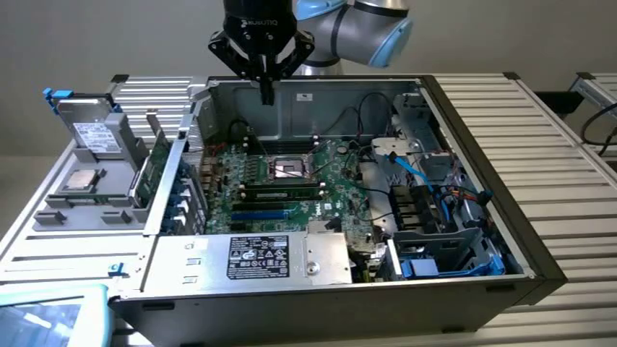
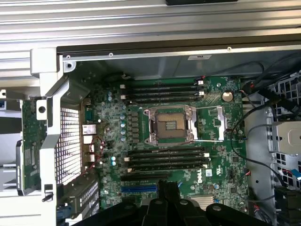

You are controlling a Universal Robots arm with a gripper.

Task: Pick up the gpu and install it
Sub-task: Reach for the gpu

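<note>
Nearest, at the bench's (image 1: 568,144) front edge, stands the open computer case (image 1: 318,303), lid off. Its power supply (image 1: 256,256), with a black label, lies along the case's front wall. Behind it the green motherboard (image 1: 333,173) lies flat on the case floor, with the open processor socket (image 1: 289,168) at its middle and rows of memory slots (image 2: 164,160) on either side of the socket. A blue cable (image 1: 415,170) runs through the drive bay on the exterior view's right.

Beside the case, on the exterior view's left, a grey parts holder (image 1: 58,217) sits on the bench. The gpu (image 1: 147,177) stands on edge in this holder, just outside the case wall, green board face showing. It is well apart from the gripper and untouched. Farther left in the holder a processor chip (image 1: 79,181) lies flat, and behind it a silver hard drive (image 1: 95,134) leans upright.

The gripper (image 1: 267,92) hangs above the motherboard and points straight down. Its fingers (image 2: 168,190) are clenched together with nothing between them.
</note>
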